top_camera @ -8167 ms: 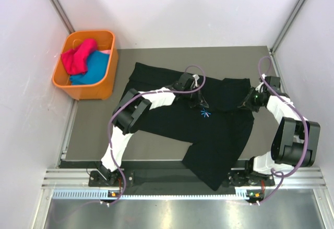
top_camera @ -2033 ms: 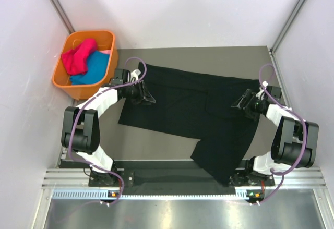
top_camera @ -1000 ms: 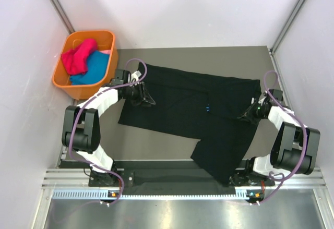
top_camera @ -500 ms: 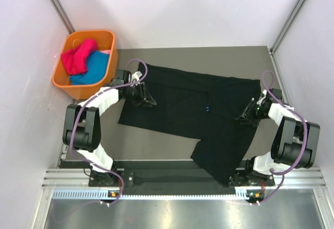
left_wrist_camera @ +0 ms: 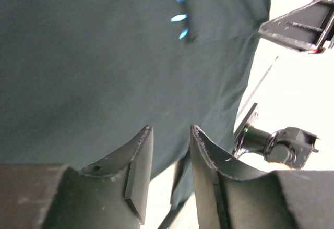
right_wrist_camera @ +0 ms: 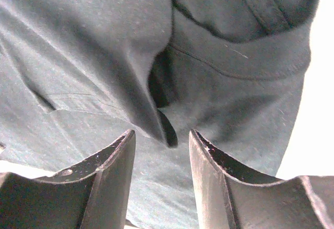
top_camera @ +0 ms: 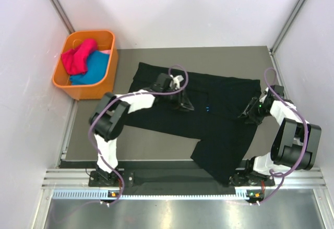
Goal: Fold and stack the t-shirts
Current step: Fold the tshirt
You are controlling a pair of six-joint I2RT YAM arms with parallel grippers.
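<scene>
The right gripper [right_wrist_camera: 159, 137], closed one second ago at the end of the black t-shirt [top_camera: 219, 130] far from the orange basket [top_camera: 98, 90], has now let go. Its jaws stand apart over the cloth. The left gripper [top_camera: 183, 104], jaws parted and empty, has left the basket side for the shirt's middle. The shirt lies partly folded beside the basket, and I judge the folding is already under way.

right wrist | black t-shirt [right_wrist_camera: 99, 41] is seen filling the view, creased; a stitched hem band is seen at upper right; a dark fold opening at centre | right end effector [right_wrist_camera: 162, 135] is seen parted above the cloth; nothing is clamped between its fingers [right_wrist_camera: 112, 179]
</scene>
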